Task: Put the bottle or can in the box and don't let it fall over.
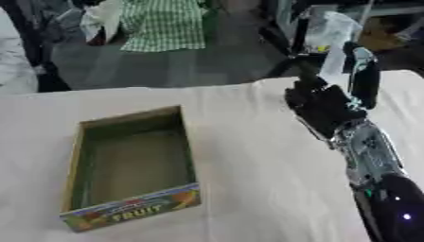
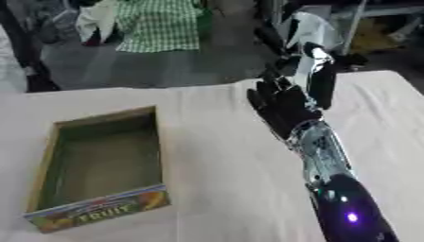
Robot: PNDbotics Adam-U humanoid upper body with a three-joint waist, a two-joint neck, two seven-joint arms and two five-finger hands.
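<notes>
Right forearm (image 1: 389, 189) fills the 5 o'clock corner, black shell with a small lit dot, running up toward 1 o'clock. At its end the right hand (image 1: 321, 106) has a pale, see-through bottle, up above the far right of the table (image 1: 248, 156). Fingers look extended across from the thumb, with the bottle between them; contact is probably there, but I cannot tell whether any finger or the thumb wraps it. It seems held, since it is up off the table. Left hand is not in either view.

Box (image 1: 132, 160) lies at 8 o'clock, open top, greenish inside, nothing in it, "FRUIT" label on the near wall. It is well apart from the bottle, with bare cloth between them.

Step in hand, as I read it: carrying the bottle to the box. To do it well, keep the thumb opposite the fingers, so it stays in the grip. Stay high while swinging toward 8 o'clock, clear the box's right wall, lower until the base meets the floor, then open the hand.

Hard to make out: the bottle's outline between the fingers and the thumb. Clutter behind the table blends with the see-through bottle. Background floor and checked cloth are off-task.
</notes>
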